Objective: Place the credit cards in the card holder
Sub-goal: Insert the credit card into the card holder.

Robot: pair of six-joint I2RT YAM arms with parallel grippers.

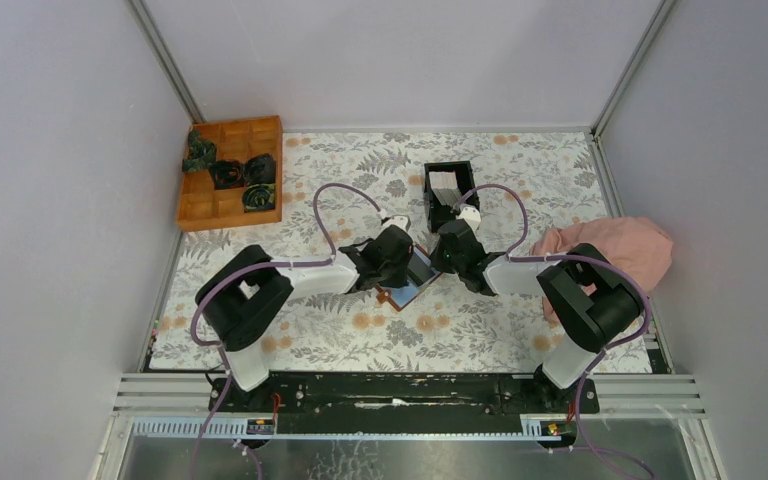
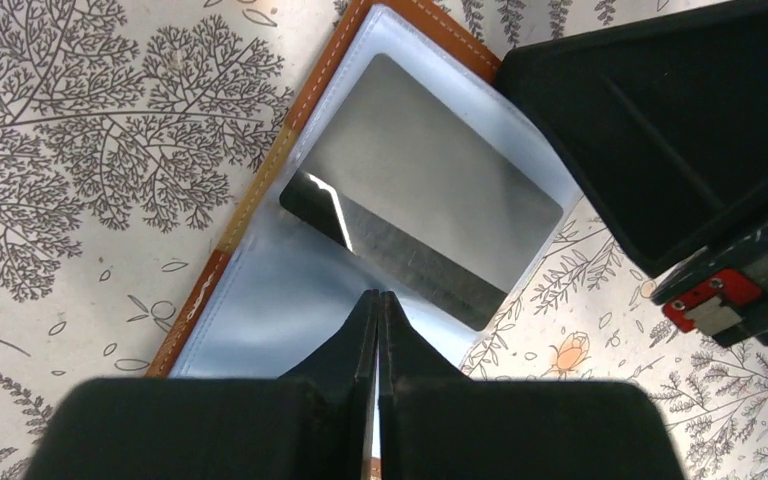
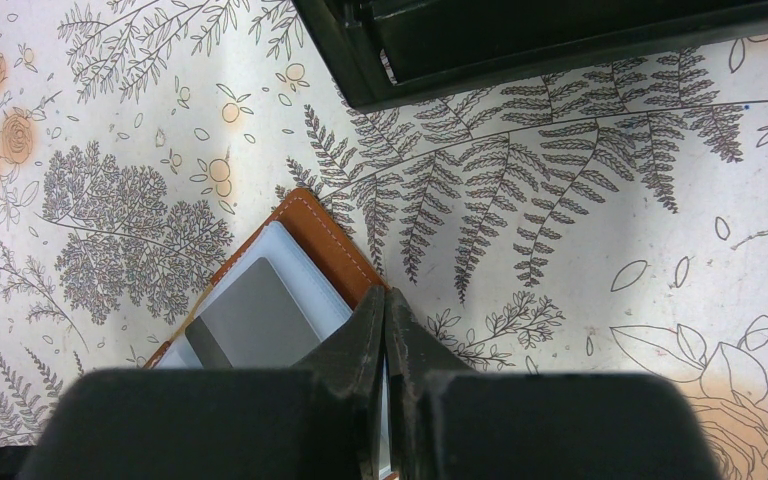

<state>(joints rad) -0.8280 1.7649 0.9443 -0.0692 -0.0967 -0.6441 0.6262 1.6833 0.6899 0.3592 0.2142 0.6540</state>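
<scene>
The card holder (image 1: 412, 279) lies open on the flowered table between both arms, showing a brown stitched border (image 2: 260, 190) and pale clear pockets. One grey credit card (image 2: 430, 215) sits slanted on the pocket, also seen in the right wrist view as a grey card (image 3: 255, 320). My left gripper (image 2: 378, 296) is shut, its tips just above the pocket below the card, with nothing between them. My right gripper (image 3: 386, 296) is shut at the holder's brown edge (image 3: 325, 235), with a pale sliver of the holder between its fingers. More white cards (image 1: 443, 180) stand in the black box.
A black box (image 1: 450, 205) sits just behind the right gripper, and its wall (image 3: 560, 40) is close in the right wrist view. An orange wooden tray (image 1: 230, 205) with dark items stands at the back left. A pink cloth (image 1: 610, 245) lies at the right.
</scene>
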